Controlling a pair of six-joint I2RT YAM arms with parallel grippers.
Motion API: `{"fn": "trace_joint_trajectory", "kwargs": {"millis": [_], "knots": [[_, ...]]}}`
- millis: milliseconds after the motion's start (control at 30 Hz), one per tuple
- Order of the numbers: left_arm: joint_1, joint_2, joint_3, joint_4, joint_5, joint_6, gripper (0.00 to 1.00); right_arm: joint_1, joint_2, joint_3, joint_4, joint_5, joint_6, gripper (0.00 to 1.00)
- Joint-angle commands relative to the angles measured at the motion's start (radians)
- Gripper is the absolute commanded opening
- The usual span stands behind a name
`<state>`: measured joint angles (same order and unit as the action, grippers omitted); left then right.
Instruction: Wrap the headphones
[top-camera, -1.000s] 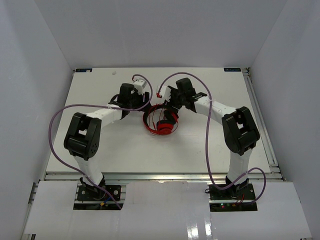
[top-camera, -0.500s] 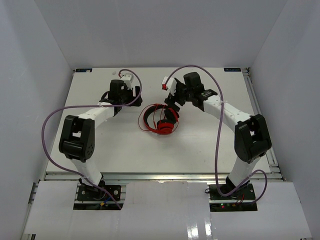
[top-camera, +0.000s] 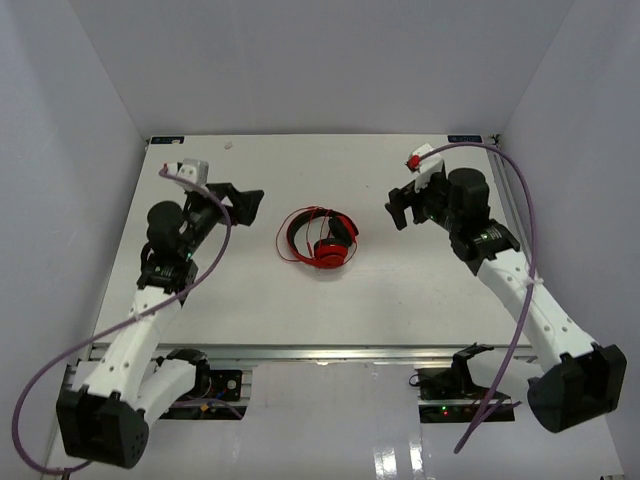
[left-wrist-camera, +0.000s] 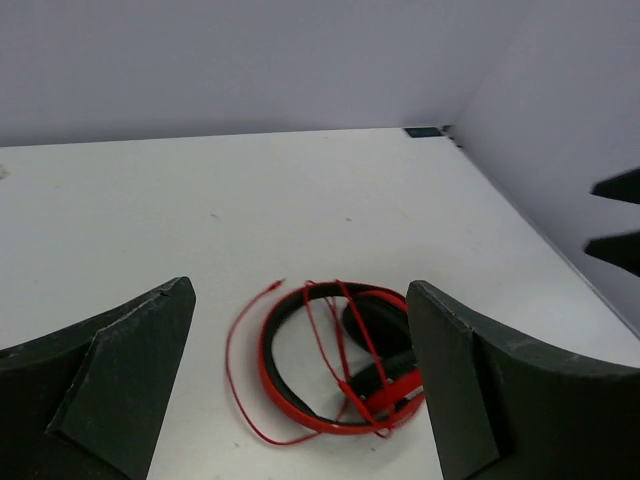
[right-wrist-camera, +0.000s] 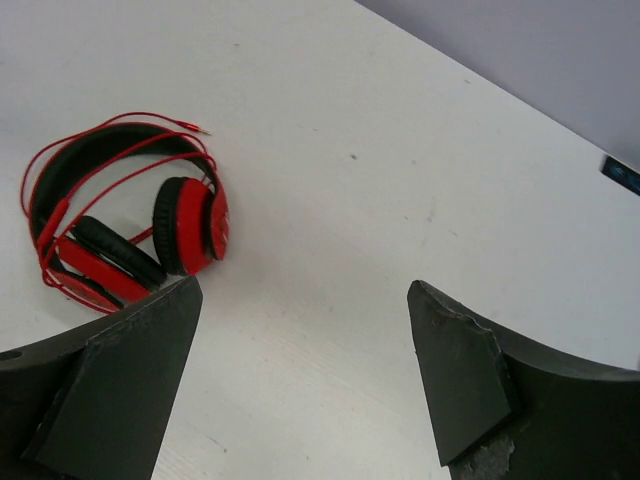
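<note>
Your left tool (top-camera: 247, 206) and right tool (top-camera: 398, 210) are both apart, empty; the headphones (top-camera: 320, 241) lie between them. Neither looks nearer.

The headphones (top-camera: 318, 240) lie on their side in the middle of the tabletop (top-camera: 250, 300). They are red with black pads. The headband (right-wrist-camera: 62, 168) curves round on the left. One ear cup (right-wrist-camera: 195, 225) stands on edge, its red shell showing, and the other lies just beside it with its black pad showing. The thin red cable (left-wrist-camera: 229, 350) crosses the headband in several strands. One loose loop bulges out beside the headband, and the plug (right-wrist-camera: 203, 130) rests on the tabletop just beside it.
</note>
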<state>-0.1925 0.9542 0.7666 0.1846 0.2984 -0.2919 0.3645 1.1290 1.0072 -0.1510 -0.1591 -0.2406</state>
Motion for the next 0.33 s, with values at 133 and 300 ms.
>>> {"fn": "trace_joint_trajectory", "kwargs": {"millis": [133,300], "knots": [[0.007,-0.344,-0.187,-0.171,0.16,-0.067,0.98,-0.044,-0.304,-0.174,-0.007,0.36,0.145,0.9],[0.006,-0.394,-0.204,-0.282,0.15,-0.061,0.98,-0.115,-0.371,-0.21,-0.007,0.245,0.138,0.9]]}}
